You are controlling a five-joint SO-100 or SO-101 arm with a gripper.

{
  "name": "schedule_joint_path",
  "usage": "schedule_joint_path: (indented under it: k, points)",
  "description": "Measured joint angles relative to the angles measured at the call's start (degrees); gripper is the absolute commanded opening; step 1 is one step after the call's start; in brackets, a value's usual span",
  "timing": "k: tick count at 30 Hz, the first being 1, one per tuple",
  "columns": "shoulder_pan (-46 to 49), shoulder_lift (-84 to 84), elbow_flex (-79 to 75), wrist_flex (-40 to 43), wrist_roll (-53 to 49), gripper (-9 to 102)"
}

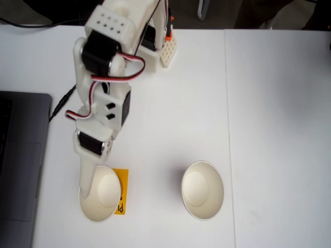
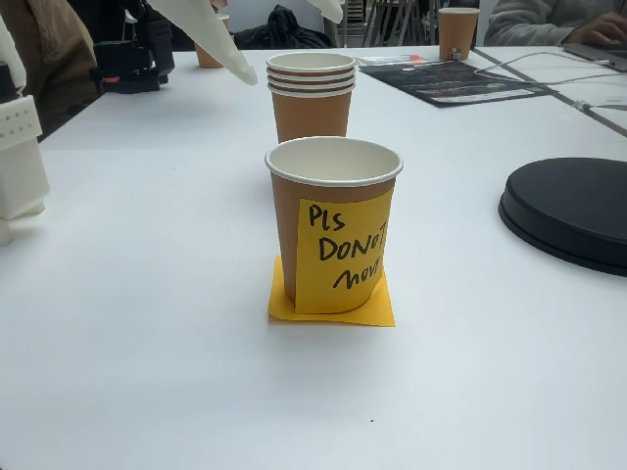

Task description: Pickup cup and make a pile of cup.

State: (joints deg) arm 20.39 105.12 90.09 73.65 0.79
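Observation:
The cup (image 2: 333, 211) stands upright on a flat yellow sticky note (image 2: 331, 305). It has a white rim, a cream inside and a brown wall bearing a yellow handwritten note (image 2: 343, 250). From above, the cup (image 1: 100, 194) sits at the lower left with yellow (image 1: 120, 191) showing at its right side. My white gripper (image 1: 92, 178) reaches down over its left rim. In the low view the gripper (image 2: 289, 44) hangs open above the cup, fingers (image 2: 211, 37) spread, holding nothing. A stack of same-sized cups (image 2: 311, 93) stands behind; from above it shows as a cup (image 1: 202, 190) to the right.
A grey laptop (image 1: 18, 170) lies at the left edge of the table. The arm's base and a white perforated robot part are at the top. A black round disc (image 2: 573, 211), another cup (image 2: 458, 29) and papers (image 2: 446, 78) sit farther off.

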Motion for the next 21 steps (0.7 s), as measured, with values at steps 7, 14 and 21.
schedule_joint_path:
  k: [7, 14, 21]
  points:
    - [-0.09, 0.00, 0.00, 0.00, 0.00, 31]
    - [-0.09, 0.00, 0.79, 0.00, 0.00, 31]
    - [0.00, -0.35, 0.79, 0.00, 0.00, 32]
